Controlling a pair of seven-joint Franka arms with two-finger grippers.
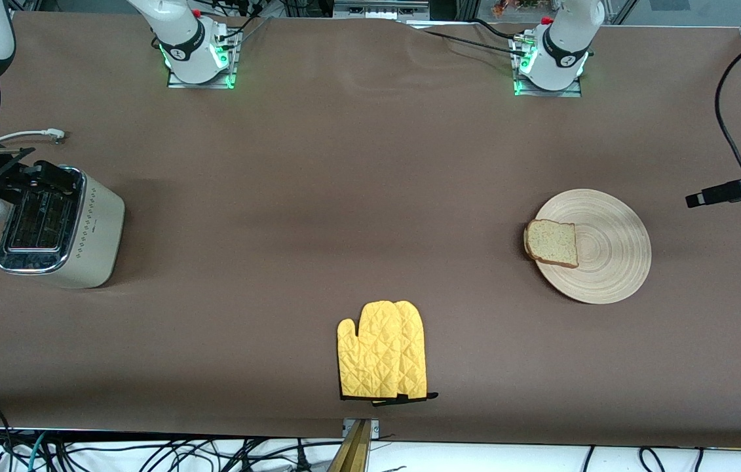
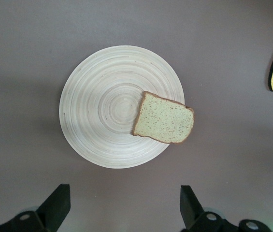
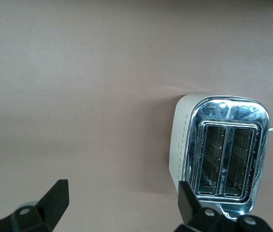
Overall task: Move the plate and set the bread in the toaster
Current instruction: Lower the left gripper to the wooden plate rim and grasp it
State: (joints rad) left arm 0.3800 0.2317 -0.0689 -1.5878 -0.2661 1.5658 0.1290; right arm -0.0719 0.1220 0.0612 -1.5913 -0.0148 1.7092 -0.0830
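Note:
The round wooden plate [image 1: 606, 262] lies toward the left arm's end of the table. The bread [image 1: 552, 243] rests on the plate's rim, on the side toward the toaster, with one whole end overhanging. In the left wrist view the plate [image 2: 102, 106] and the bread [image 2: 164, 124] show from above. My left gripper [image 2: 124, 193] hangs open and empty, high over bare table beside the plate. The cream toaster [image 1: 62, 226] stands at the right arm's end, both slots empty. My right gripper [image 3: 122, 191] hangs open and empty, high up beside the toaster [image 3: 223, 154].
A yellow quilted oven mitt [image 1: 383, 351] lies near the table's front edge, midway along it. The toaster's white cord [image 1: 29, 135] runs off toward the robots' side. A black cable [image 1: 727, 124] hangs at the left arm's end.

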